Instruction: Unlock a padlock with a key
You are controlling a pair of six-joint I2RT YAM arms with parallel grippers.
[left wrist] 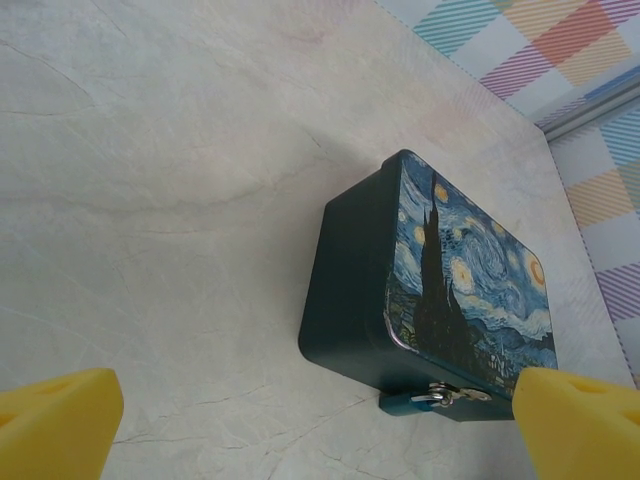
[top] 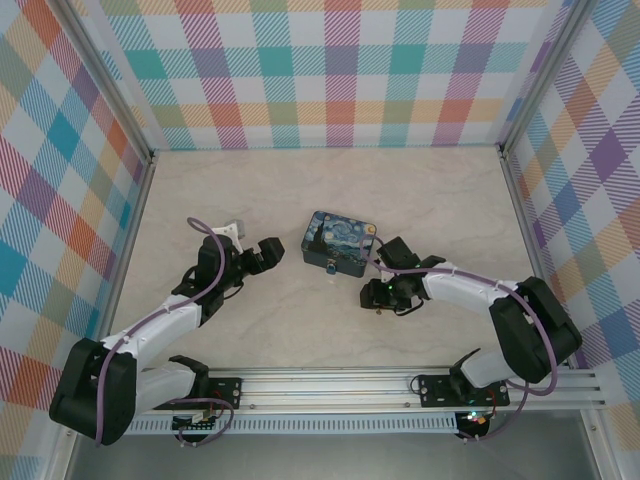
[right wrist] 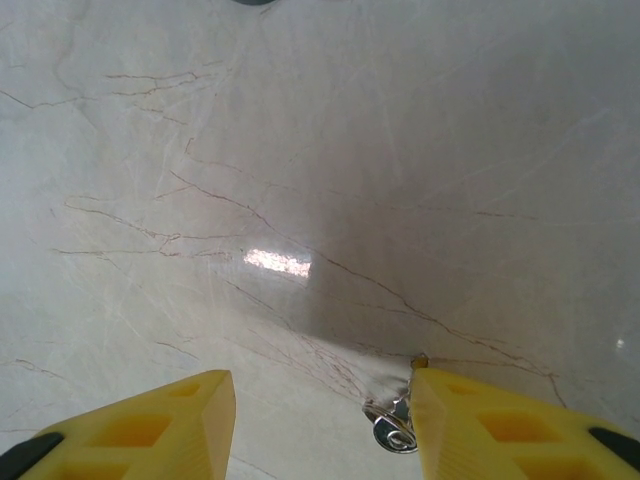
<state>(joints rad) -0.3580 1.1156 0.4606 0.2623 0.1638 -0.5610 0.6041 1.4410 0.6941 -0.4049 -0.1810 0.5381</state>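
The right gripper point(right wrist: 318, 425) hangs low over the marble table point(right wrist: 300, 150), its 2 yellow fingers point(right wrist: 170, 425) parted with nothing clamped between them. The key point(right wrist: 393, 425) lies on the table just inside the finger on the right of the wrist view; whether it touches that finger I cannot tell. The left gripper point(left wrist: 320, 430) is spread wide, gripping nothing. Ahead of it sits the blue painted box point(left wrist: 440, 280), with the padlock point(left wrist: 440, 397) at its hasp, near 1 fingertip.
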